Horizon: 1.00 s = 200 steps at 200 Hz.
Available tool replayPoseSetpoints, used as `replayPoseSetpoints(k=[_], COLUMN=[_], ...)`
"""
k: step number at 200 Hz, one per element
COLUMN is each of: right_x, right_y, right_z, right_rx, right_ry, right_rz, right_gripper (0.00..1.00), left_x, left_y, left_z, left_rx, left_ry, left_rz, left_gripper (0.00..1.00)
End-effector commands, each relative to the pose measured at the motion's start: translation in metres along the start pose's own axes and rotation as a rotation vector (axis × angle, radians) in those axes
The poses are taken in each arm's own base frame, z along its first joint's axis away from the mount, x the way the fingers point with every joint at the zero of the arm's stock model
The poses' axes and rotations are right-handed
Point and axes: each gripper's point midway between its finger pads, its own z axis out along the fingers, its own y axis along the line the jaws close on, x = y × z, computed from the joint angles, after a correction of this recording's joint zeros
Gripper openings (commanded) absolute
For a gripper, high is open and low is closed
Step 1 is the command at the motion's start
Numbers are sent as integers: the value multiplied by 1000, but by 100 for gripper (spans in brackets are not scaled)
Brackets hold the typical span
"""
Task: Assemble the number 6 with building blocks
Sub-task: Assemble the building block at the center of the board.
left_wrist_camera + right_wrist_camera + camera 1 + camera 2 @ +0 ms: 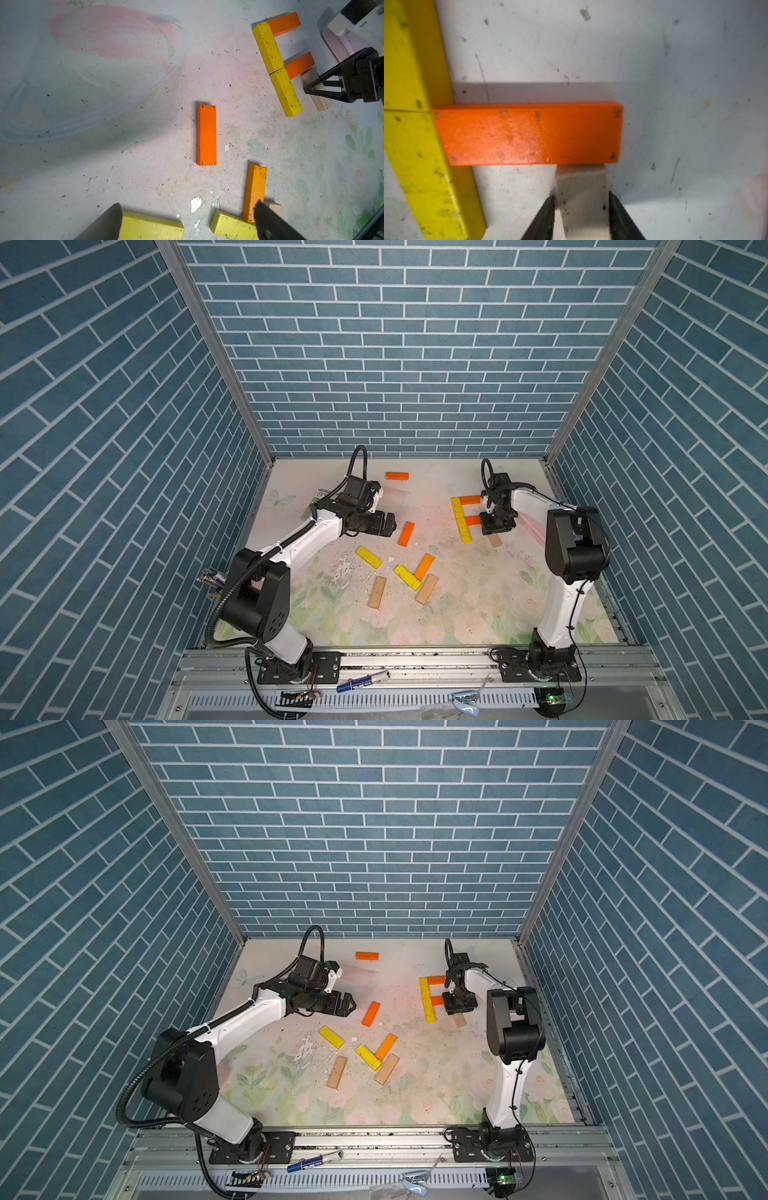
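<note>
**Entry: right side of the 6's loop going in**

Top views. The figure stands on the robot's right half of the table (457,605). Two yellow planks (462,519) lie end to end as the spine. A top orange plank (471,500) and a middle orange plank (472,520) branch off it toward the right arm. The right gripper (491,532) is down at the free end of the middle bar, with a tan plank (495,540) sticking out beneath it. The left gripper (345,1005) hangs above the table, spread wide and empty, near a loose orange plank (370,1014). Other spare blocks lie scattered toward the front, and one orange block sits far back.

Left wrist view. The loose orange plank lies flat between the widely parted fingers (108,220), untouched. The figure reads as an F, with the tan plank at right angles to the middle bar's outer end.

Right wrist view. Both fingers (545,216) straddle the tan plank's long sides, not yet a pinch. Its end butts the underside of the middle bar near the free end. I cannot tell whether it rests fully on the table.

Judgement. This is the fifth piece, the loop's right wall, roughly parallel to the lower yellow. Next: close the jaws on the tan plank, then part them and lift straight up without nudging the bar. One more plank must then close the bottom, and the loose orange one looks handy.
</note>
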Motion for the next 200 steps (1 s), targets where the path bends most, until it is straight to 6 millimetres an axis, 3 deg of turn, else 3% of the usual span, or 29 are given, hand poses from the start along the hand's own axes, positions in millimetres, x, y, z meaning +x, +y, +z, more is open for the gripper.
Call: replayPoseSetpoints(k=[1,200], right_x=[7,9], right_y=[-7,-15], right_z=[13,12], right_rx=[30,54], right_ry=[48,58], right_rz=[-11,-26], right_gripper=[42,34], left_x=[-3,-4], left_y=[-2,-3], left_z=[-2,-2], left_rx=[-5,-3], left_ry=[1,-3], left_rz=[6,9], left_gripper=[99,99])
